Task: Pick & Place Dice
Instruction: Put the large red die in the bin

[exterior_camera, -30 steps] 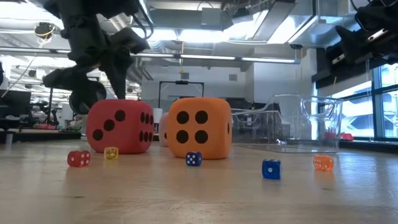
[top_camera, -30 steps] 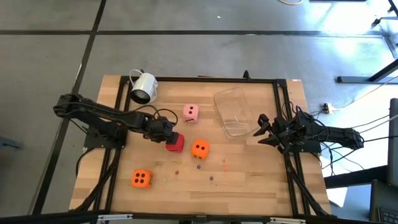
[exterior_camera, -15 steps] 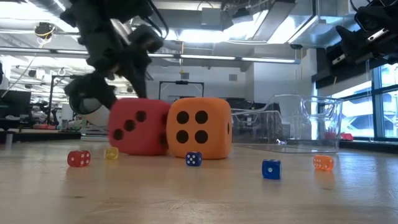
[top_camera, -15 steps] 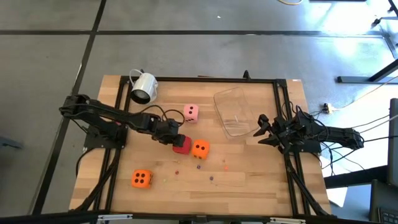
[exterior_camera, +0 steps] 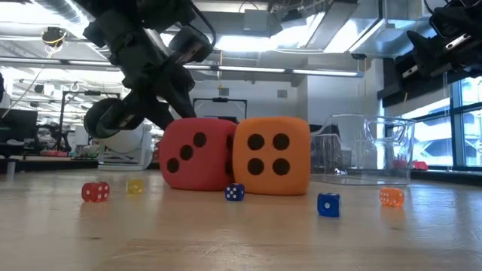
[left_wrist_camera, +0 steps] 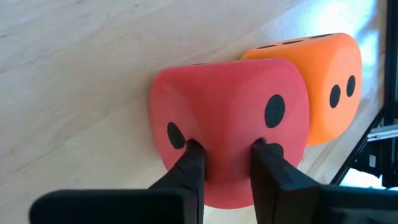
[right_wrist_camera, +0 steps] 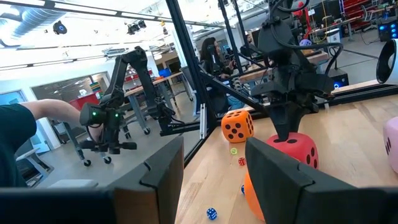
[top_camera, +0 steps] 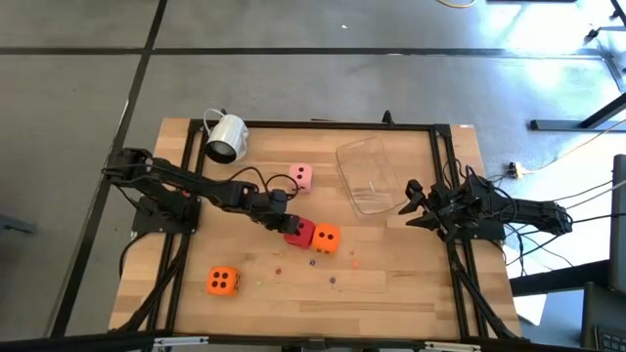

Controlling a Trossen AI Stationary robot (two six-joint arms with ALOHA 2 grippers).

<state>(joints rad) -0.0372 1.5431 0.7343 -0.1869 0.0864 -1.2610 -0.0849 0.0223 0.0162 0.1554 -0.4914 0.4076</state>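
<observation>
Pinch underway: left pincer [left_wrist_camera: 227, 155] squeezes a fold of the red die [top_camera: 298, 232] mid-desk [top_camera: 411, 293], its soft face dented between the fingers; the die presses against an orange die [top_camera: 327, 239], likely shoved there by the approach; pink die [top_camera: 301, 176] sits near the clear tub [top_camera: 367, 176], the probable drop spot; a second orange die [top_camera: 223, 282] waits apart; right pincer [top_camera: 409, 203] hovers spread at the desk's edge, idle.

No readable text, labels or brand marks anywhere; dice show pips only.
</observation>
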